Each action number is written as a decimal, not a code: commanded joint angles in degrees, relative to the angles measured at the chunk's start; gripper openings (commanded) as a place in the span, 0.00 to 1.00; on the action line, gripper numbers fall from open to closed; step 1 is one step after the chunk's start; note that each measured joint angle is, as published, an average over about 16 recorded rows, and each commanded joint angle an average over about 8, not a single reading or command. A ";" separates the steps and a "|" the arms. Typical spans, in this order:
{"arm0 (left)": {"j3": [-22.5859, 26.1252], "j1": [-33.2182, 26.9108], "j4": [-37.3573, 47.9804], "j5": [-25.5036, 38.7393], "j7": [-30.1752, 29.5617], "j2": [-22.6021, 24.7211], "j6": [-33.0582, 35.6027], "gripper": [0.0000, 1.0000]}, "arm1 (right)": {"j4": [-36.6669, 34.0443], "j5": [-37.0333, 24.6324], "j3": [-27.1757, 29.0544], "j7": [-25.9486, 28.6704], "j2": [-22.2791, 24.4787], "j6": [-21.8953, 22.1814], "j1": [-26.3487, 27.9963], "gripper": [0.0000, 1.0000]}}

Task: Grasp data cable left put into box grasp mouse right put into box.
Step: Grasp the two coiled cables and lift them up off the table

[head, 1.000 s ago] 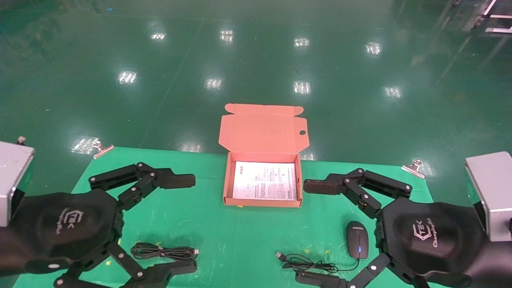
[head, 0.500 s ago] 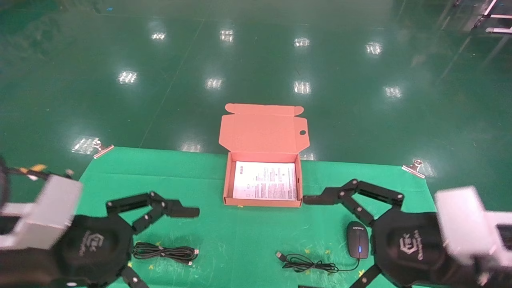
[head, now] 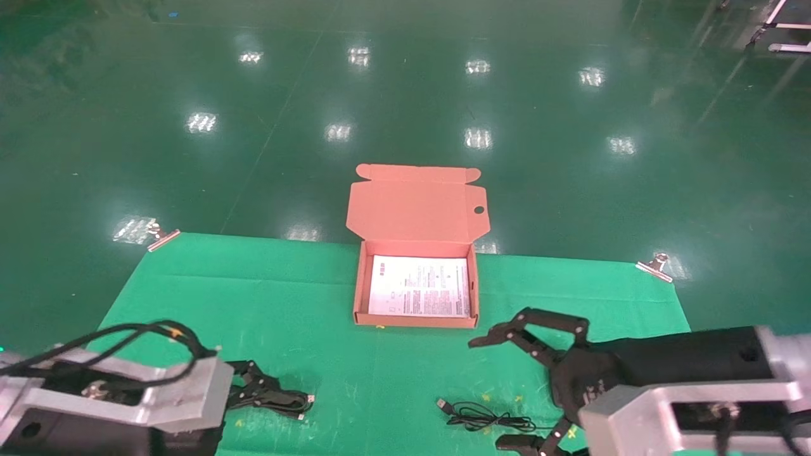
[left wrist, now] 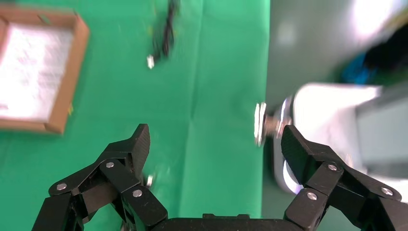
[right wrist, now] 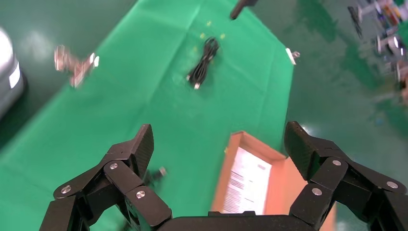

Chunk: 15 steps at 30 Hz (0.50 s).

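At eight o'clock in the head view, low on the green cloth [head: 285, 297]: left gripper [left wrist: 215, 137], fingers [left wrist: 137, 147] spread wide, holding nothing. Sits far lower and closer to six o'clock than a second ago, with the wrist rolled over and the grey bracket [head: 158, 392] now facing up. Overlaps the near end of the data cable [head: 293, 401]; still well above it, not touching it. Data cable unmoved, flat on the cloth at seven o'clock, silver plug [head: 310, 399] pointing toward three o'clock.

At the centre, reaching toward twelve o'clock: the box [head: 361, 288], lid [head: 418, 206] standing open, nothing inside but the white printed sheet [head: 419, 294]. Same place as before.

At five o'clock: the loose mouse cord [head: 488, 419], unchanged. Around its three o'clock side: right gripper [head: 488, 392], likewise dropped and rolled over within the last second, spread wide and empty. Now covers the spot where the mouse lay a second ago, hiding it from the head view; not to be made out in either wrist view.

Reads as both arms midway through a descent toward their targets, with nothing pinched, lifted or boxed yet. Likely calls after the descent for closing across the middle of the cable bundle on the left and around the mouse body, not the cord, on the right. Some risk of catching only one loop, or of dragging the cord.
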 commanded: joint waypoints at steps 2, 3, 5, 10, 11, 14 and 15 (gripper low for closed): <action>2.96 -2.45 0.05 3.64 -0.38 1.07 0.13 1.00 | 0.09 -2.94 -1.12 -4.37 -1.06 0.45 0.89 1.00; 4.00 -3.19 0.13 4.84 -0.37 1.50 0.14 1.00 | 0.11 -3.82 -1.48 -5.35 -1.36 0.66 1.00 1.00; 6.04 -4.53 0.34 7.19 -0.27 2.38 0.12 1.00 | 0.12 -5.81 -2.28 -7.13 -1.92 1.10 1.19 1.00; 10.88 -7.11 1.08 13.29 -0.06 4.73 -0.32 1.00 | 0.12 -11.73 -4.74 -9.42 -3.40 2.51 1.43 1.00; 11.74 -7.46 1.22 14.59 -0.03 5.22 -0.54 1.00 | 0.11 -13.11 -5.29 -9.69 -3.72 2.90 1.37 1.00; 13.95 -8.01 1.70 18.47 -0.06 6.63 -1.71 1.00 | 0.05 -17.48 -6.99 -10.10 -4.72 4.37 0.91 1.00; 14.56 -8.02 1.82 19.81 -0.10 7.06 -2.31 1.00 | 0.01 -18.98 -7.56 -10.13 -5.05 4.96 0.63 1.00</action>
